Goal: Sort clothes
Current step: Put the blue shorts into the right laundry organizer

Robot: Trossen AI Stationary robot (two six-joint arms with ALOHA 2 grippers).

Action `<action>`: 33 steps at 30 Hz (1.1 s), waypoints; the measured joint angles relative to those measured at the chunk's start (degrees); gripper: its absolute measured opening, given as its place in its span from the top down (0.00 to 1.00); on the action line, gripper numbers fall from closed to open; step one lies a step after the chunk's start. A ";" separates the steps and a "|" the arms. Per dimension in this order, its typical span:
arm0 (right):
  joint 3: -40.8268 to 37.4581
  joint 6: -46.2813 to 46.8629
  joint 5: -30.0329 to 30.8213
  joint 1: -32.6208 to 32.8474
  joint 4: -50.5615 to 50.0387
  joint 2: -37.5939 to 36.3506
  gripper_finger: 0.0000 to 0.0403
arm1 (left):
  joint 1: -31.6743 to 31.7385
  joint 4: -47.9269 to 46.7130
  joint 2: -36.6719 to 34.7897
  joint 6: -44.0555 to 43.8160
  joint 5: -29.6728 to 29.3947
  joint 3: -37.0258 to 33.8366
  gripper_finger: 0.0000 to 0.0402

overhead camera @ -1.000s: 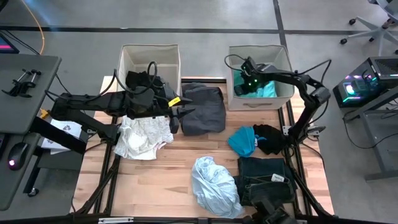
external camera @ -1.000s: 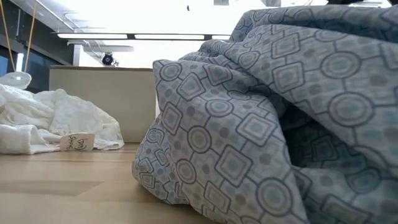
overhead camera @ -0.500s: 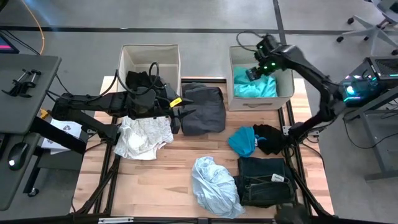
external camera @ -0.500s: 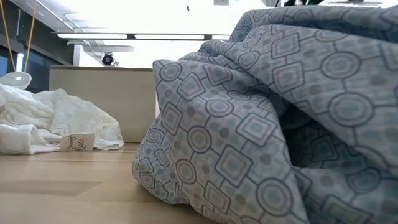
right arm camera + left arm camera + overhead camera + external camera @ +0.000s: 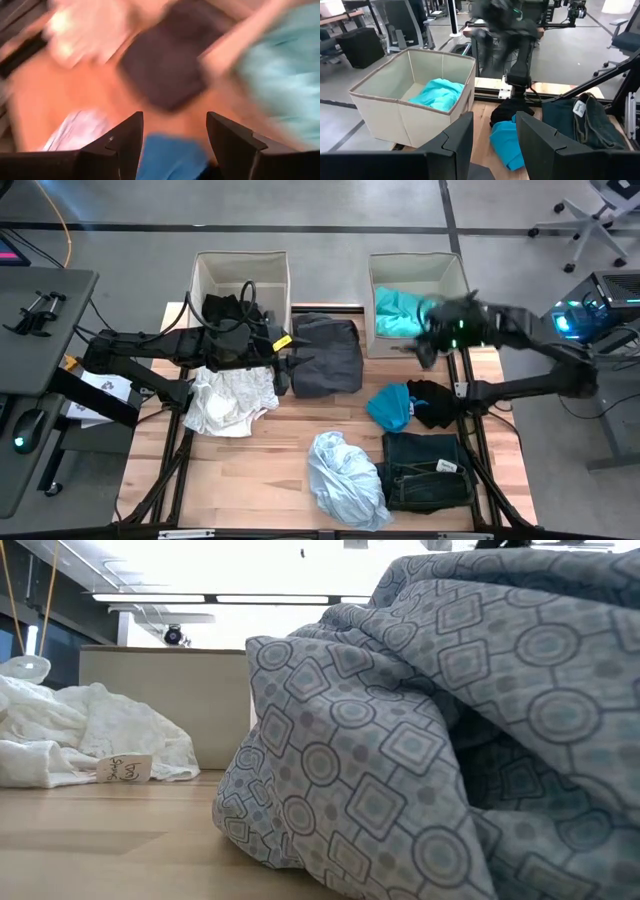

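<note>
While you look down from the high view, the wooden table [image 5: 250, 470] carries most of the clothes, with two beige bins at its far edge. The left bin [image 5: 240, 270] holds black fabric [image 5: 228, 308]; the right bin [image 5: 418, 275] holds a teal garment [image 5: 398, 312].

Biggest on the table, the dark grey garment [image 5: 328, 355] lies flat between the bins, its long axis running from the far edge toward you. The pale silvery blue garment [image 5: 345, 480] is crumpled near the front edge, elongated the same way; it fills the low view. Just to its right sits the folded dark denim [image 5: 425, 470]. The white garment [image 5: 232, 395] lies bunched on the left, under the left arm. Smallest, a blue-teal piece [image 5: 390, 405] and a black piece [image 5: 432, 402] touch each other right of centre.

Your left gripper [image 5: 492, 142] hovers by the grey garment's left edge, fingers parted, holding nothing. Your right gripper [image 5: 172, 142] is blurred at the front right corner of the right bin, fingers well apart and empty.
</note>
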 joint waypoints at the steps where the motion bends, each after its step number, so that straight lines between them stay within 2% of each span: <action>1: -2.37 0.05 -2.27 2.61 1.00 -0.81 0.49 | 0.10 0.00 0.00 0.45 0.00 0.00 0.67; 6: -15.72 1.56 -12.61 12.76 11.03 -0.78 0.49 | 1.38 -0.04 0.00 1.01 -0.03 0.00 0.67; 9: -22.98 2.68 -13.87 16.24 18.37 1.56 0.49 | 2.02 -0.04 0.00 0.84 -0.04 0.00 0.67; 13: -29.54 3.98 -13.27 16.91 25.25 6.37 0.49 | 2.19 -0.08 0.00 -0.09 -0.07 0.01 0.67; 16: -32.28 1.47 -10.95 16.30 27.97 10.49 0.49 | 2.19 -0.13 0.00 -0.14 -0.05 0.02 0.67; 24: -32.78 -6.60 3.45 15.84 28.27 23.25 0.51 | 2.19 -0.11 0.85 -2.36 -0.04 0.07 0.67; 28: -32.34 -6.07 4.21 15.87 29.07 29.59 0.65 | 2.03 -0.11 1.50 -4.32 0.03 0.07 0.67; 33: -31.69 -3.27 3.67 15.86 29.61 32.17 0.93 | 1.93 -0.05 1.95 -5.70 1.45 0.07 0.67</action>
